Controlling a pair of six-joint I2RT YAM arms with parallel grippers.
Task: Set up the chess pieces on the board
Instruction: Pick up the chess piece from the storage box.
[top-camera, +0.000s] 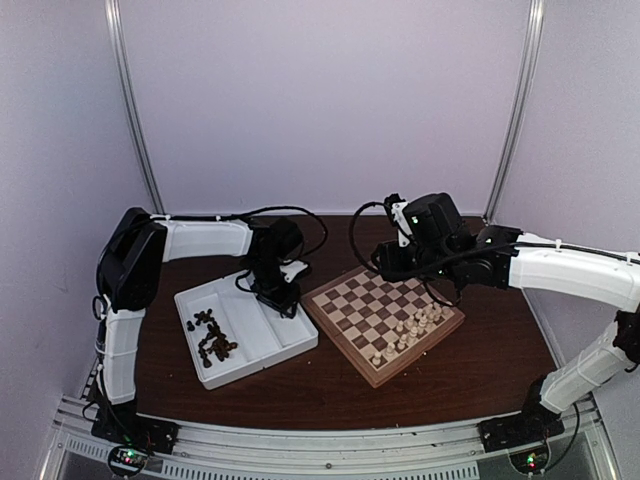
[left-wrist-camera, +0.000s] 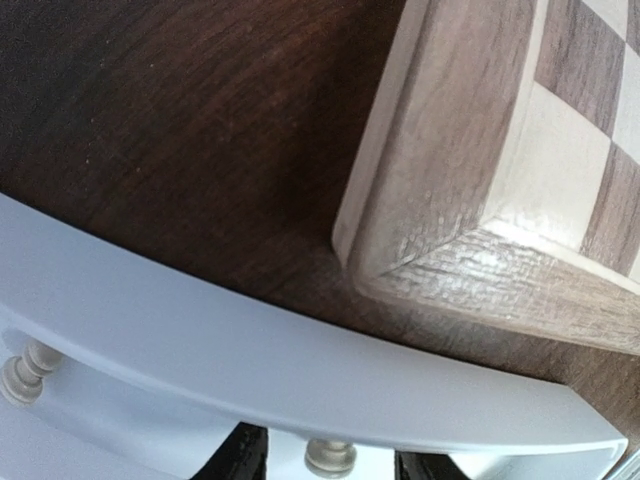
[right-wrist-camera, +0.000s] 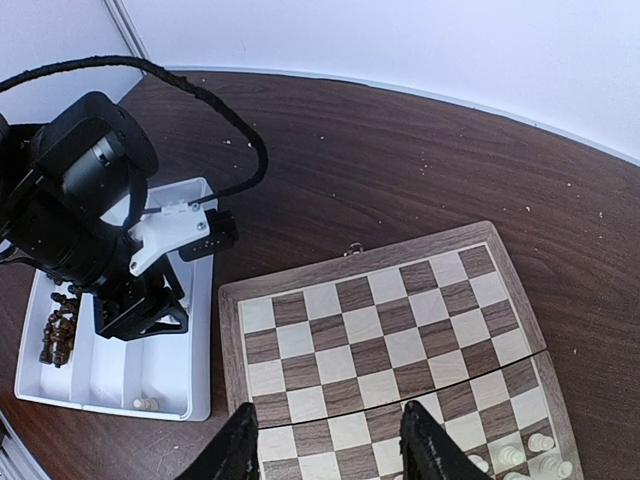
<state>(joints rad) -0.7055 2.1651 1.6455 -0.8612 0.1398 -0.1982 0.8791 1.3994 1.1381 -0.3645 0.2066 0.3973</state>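
Tabletop (top-camera: 330, 400), dark wood. A white three-compartment tray (top-camera: 265, 366) is set at 9 o'clock of the board (top-camera: 350, 300), just beside it but not touching. Dark chess pieces (top-camera: 212, 338) are heaped in the tray's 9 o'clock compartment. Two stray cream pieces (left-wrist-camera: 25, 368) are seen in the 3 o'clock one. Cream chess pieces (top-camera: 415, 325) are ranked along the board's 4 o'clock edge.

Left arm (top-camera: 135, 262): bent sharply at the elbow. The left gripper (top-camera: 281, 298) is lowered into the tray's 3 o'clock compartment. One cream piece is seen between its dark fingers (left-wrist-camera: 238, 462); whether it is clamped cannot be told.

Right arm (top-camera: 575, 272): extended in from 3 o'clock. The right gripper (right-wrist-camera: 330, 456) is held above the board's 1 o'clock edge, fingers spread, nothing grasped.
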